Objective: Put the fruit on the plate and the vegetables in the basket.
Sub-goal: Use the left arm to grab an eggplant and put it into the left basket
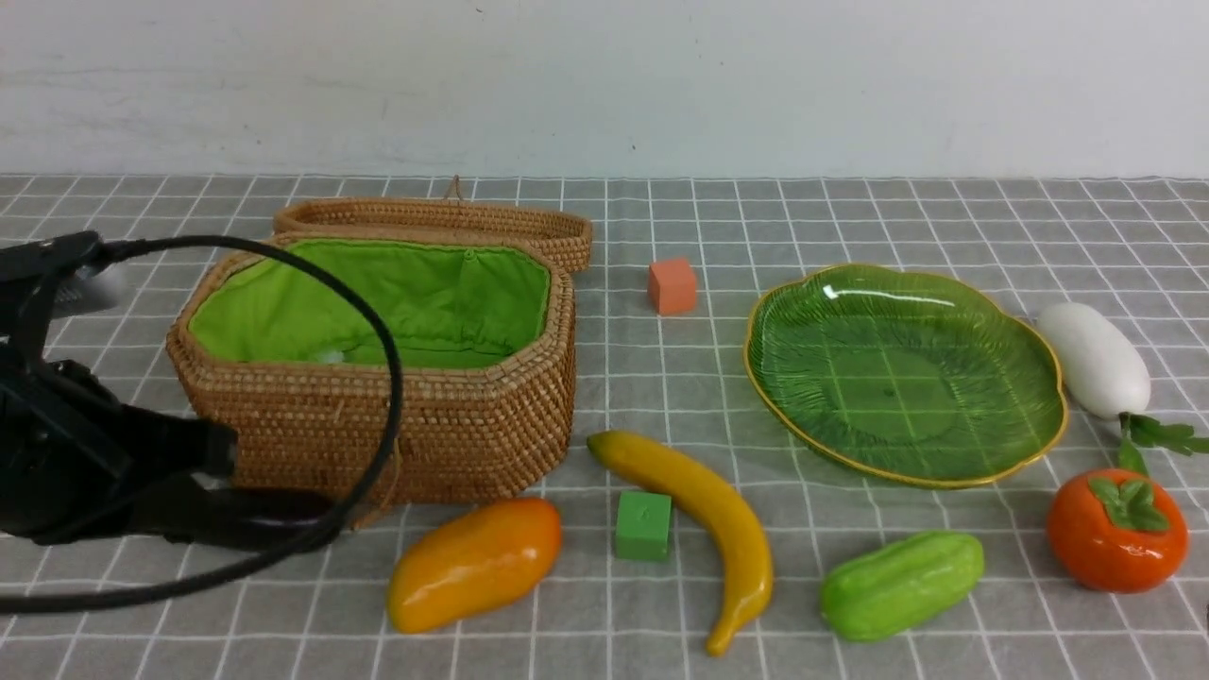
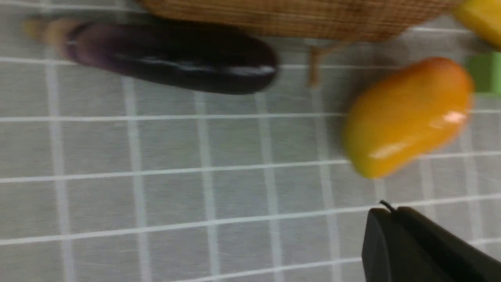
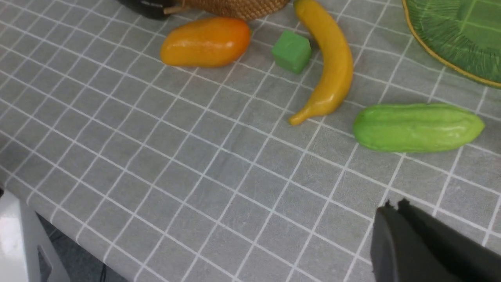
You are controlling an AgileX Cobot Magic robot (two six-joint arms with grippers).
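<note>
Near the front of the checked cloth (image 1: 586, 642), found the banana (image 1: 704, 515) with its long axis diagonal, one end up by the front right corner of the basket (image 1: 472, 416), the thin tip pointing at the near edge. Noted the green cube (image 1: 643, 525) just beside its inner curve. Left of that, saw the mango (image 1: 475, 564) lying nearly crosswise, broad end toward the cube, narrow end angled nearer and leftward. Spotted the eggplant (image 2: 168, 58) whole only from the left wrist, stretched along the foot of the basket wall, just beside it, rounded end toward the mango. Found the gourd (image 1: 900, 584) lying crosswise, slightly tilted, close to the near rim of the plate (image 1: 907, 378). Right of the plate, saw the radish (image 1: 1093, 357) slanting, leaves pointing near and rightward at the persimmon (image 1: 1116, 531), itself upright, green cap on top. Noted the orange cube (image 1: 672, 285) between basket and plate, farther back, and the lid (image 1: 444, 222) lying behind the basket. Saw the left claw (image 2: 387, 213) pressed together, pinching nothing, above bare cloth near the mango; likewise the right claw (image 3: 393, 209), pressed together, gripping nothing, over cloth short of the gourd.
</note>
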